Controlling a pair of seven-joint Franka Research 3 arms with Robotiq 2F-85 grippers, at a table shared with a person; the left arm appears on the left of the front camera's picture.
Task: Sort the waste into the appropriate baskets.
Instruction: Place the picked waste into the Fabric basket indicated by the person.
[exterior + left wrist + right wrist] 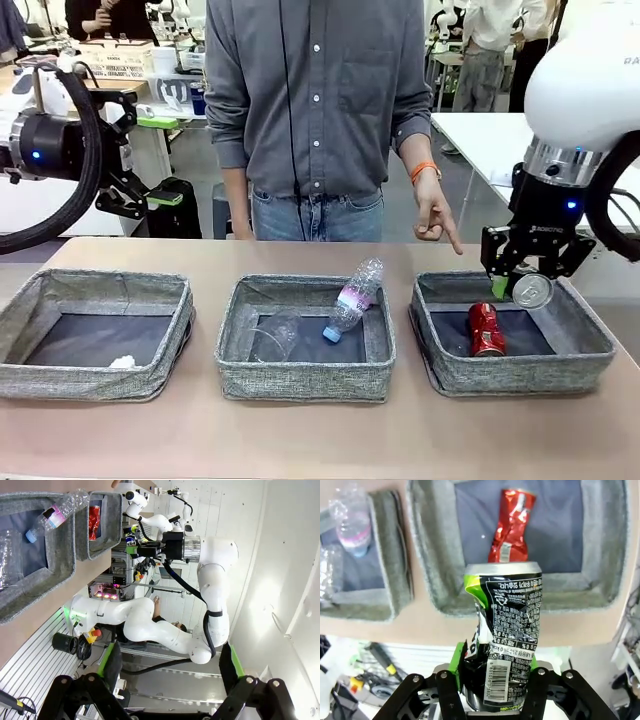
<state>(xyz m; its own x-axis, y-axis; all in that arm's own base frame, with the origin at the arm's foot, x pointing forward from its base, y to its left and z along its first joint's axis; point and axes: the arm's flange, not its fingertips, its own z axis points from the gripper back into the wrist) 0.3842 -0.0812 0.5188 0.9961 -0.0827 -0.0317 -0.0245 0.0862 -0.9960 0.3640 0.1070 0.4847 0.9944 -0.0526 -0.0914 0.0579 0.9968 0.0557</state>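
Three grey baskets stand in a row: left (60, 290), middle (300, 380), right (590, 345). My right gripper (520, 285) is shut on a crushed dark can (531, 291), holding it over the right basket. From the right wrist, the dark can (512, 625) stands between the jaws of the right gripper (495, 667), above the crushed red can (512, 525) lying in that basket (435, 580). The middle basket holds a clear bottle (352, 300) and a clear cup (275, 335). A white paper ball (122, 361) lies in the left basket. My left gripper (150, 200) hangs open and empty, raised beyond the table's left far corner.
A person stands at the far side, one hand (437, 215) pointing down toward the right basket. The tabletop (320, 440) in front of the baskets is bare. In the left wrist view the open left gripper (170, 662) faces the other arm (210, 555) and the lab wall.
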